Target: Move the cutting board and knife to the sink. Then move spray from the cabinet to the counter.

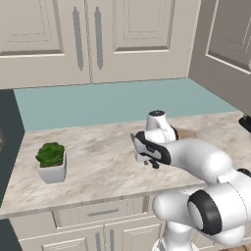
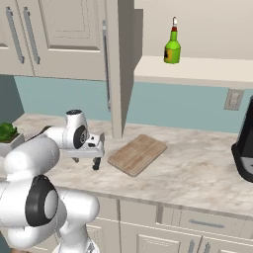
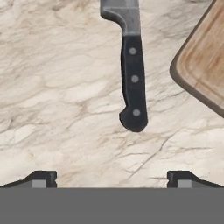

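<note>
We are hovering our pincer (image 3: 112, 179), fingers wide apart and empty, over the knife (image 3: 131, 65) lying on the tabletop (image 3: 57, 109) beside the cutting board (image 3: 203, 61), needing to be descending onto its handle.

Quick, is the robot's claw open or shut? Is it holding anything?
Gripper: open, holding nothing, hanging over the counter just short of the knife.
</note>
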Tool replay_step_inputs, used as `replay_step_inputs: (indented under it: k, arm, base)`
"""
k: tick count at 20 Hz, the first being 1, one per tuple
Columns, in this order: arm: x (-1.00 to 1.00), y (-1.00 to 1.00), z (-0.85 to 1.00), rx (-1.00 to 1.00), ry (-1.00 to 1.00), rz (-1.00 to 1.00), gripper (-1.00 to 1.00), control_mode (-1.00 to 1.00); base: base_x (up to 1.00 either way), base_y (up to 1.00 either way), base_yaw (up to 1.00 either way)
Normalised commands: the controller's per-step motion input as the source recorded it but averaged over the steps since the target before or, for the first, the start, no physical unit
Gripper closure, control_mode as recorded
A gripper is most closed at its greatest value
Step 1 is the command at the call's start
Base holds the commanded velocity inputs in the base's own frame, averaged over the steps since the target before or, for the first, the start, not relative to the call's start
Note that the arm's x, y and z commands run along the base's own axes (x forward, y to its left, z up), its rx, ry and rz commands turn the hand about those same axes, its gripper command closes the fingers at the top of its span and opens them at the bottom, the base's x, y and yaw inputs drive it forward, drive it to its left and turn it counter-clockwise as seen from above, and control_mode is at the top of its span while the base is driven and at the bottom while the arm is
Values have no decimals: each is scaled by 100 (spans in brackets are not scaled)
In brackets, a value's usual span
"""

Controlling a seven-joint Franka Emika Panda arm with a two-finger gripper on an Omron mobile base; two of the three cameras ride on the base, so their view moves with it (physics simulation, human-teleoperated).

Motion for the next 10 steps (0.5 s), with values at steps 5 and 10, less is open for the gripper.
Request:
replay_step_inputs:
  k: [5, 10]
  arm:
    - [20, -4, 0, 0, 0, 0, -100, -100]
    - [26, 0, -9, 0, 0, 0, -100, -100]
  base:
    - [0, 0, 0]
    - [0, 0, 0]
